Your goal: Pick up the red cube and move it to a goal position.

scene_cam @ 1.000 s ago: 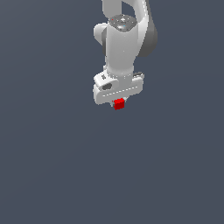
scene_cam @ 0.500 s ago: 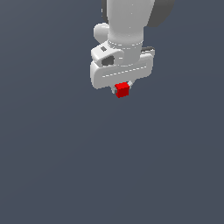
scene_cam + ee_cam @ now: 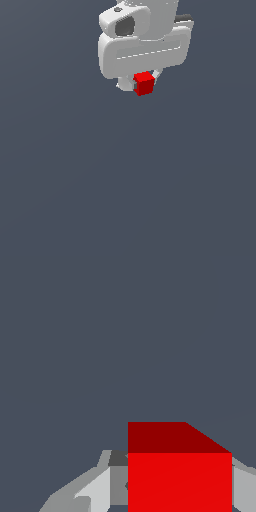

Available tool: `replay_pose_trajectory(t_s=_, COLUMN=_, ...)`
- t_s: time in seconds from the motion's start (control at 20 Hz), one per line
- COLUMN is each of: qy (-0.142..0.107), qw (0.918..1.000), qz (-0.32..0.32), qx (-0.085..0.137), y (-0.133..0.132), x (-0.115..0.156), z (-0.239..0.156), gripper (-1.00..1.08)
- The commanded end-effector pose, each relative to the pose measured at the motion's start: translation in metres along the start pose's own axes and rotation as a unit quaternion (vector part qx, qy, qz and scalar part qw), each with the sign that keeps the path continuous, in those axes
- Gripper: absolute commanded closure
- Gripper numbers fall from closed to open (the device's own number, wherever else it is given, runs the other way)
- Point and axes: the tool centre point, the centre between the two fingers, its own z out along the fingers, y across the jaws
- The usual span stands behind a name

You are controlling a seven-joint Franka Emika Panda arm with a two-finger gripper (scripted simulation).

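One red cube [image 3: 144,83] sits clamped between the two fingers [image 3: 123,85] of one gripper [image 3: 140,85], directly beneath its white body.

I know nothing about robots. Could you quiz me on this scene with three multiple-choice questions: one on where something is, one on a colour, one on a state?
1. Where is the cube?
A. Between the end effector's fingers
B. Lying alone on the floor
C. On top of the arm

2. What colour is the cube?
A. Blue
B. Red
C. Green

3. What state is the end effector in?
A. Wide open and empty
B. Shut on the cube
C. Out of sight

Answers:
1 A: the red cube sits under the white body, between the end effector fingers.
2 B: both views show bright red faces.
3 B: the wrist view shows a finger against each side of it.
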Motion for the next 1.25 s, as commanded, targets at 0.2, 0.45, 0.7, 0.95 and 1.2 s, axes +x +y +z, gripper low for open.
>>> replay_pose_trajectory(t_s=0.2, qy=0.000, qw=1.0000, qz=0.000, qx=0.000, y=0.002, x=0.012, z=-0.039, gripper=1.08)
replay_pose_trajectory(t_s=0.45, qy=0.000, qw=1.0000, qz=0.000, qx=0.000, y=0.003, x=0.019, z=-0.061, gripper=1.08)
replay_pose_trajectory(t_s=0.7, qy=0.000, qw=1.0000, qz=0.000, qx=0.000, y=0.004, x=0.023, z=-0.075, gripper=1.08)
replay_pose_trajectory(t_s=0.95, qy=0.000, qw=1.0000, qz=0.000, qx=-0.001, y=0.004, x=0.026, z=-0.082, gripper=1.08)
replay_pose_trajectory(t_s=1.2, qy=0.000, qw=1.0000, qz=0.000, qx=-0.001, y=0.005, x=0.027, z=-0.084, gripper=1.08)
